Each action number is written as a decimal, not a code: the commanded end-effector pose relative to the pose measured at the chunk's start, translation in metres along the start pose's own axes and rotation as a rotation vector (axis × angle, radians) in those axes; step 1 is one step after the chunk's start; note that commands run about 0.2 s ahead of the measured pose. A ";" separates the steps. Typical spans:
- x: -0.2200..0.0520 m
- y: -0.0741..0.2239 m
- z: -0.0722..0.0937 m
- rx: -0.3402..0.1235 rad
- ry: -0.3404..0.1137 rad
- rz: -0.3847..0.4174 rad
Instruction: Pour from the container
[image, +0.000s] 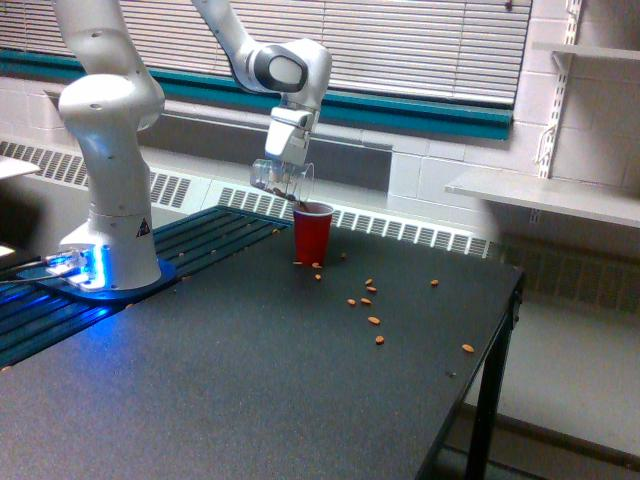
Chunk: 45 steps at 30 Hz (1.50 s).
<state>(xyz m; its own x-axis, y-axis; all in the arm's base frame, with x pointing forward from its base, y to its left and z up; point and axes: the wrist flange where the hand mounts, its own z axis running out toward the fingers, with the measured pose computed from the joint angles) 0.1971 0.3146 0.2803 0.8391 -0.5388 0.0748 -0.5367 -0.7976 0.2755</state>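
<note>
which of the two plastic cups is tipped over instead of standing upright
The small clear plastic cup held in the gripper: it is tilted on its side above the table, mouth toward the opaque red plastic cup, which stands upright on the black table.

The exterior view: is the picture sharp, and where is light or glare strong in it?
Exterior view: soft and slightly blurred overall; the clear cup in the tool is hard to make out against the wall. A blue glow shines at the arm's base and along the slats beside it. The dark table looks evenly lit, with no hard shadows or glare; the red cup reads clearly.
</note>
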 end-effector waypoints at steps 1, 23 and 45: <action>0.004 0.001 -0.003 -0.002 0.007 -0.037; 0.000 0.000 -0.013 0.012 -0.008 -0.060; 0.018 0.002 -0.004 -0.001 0.022 -0.032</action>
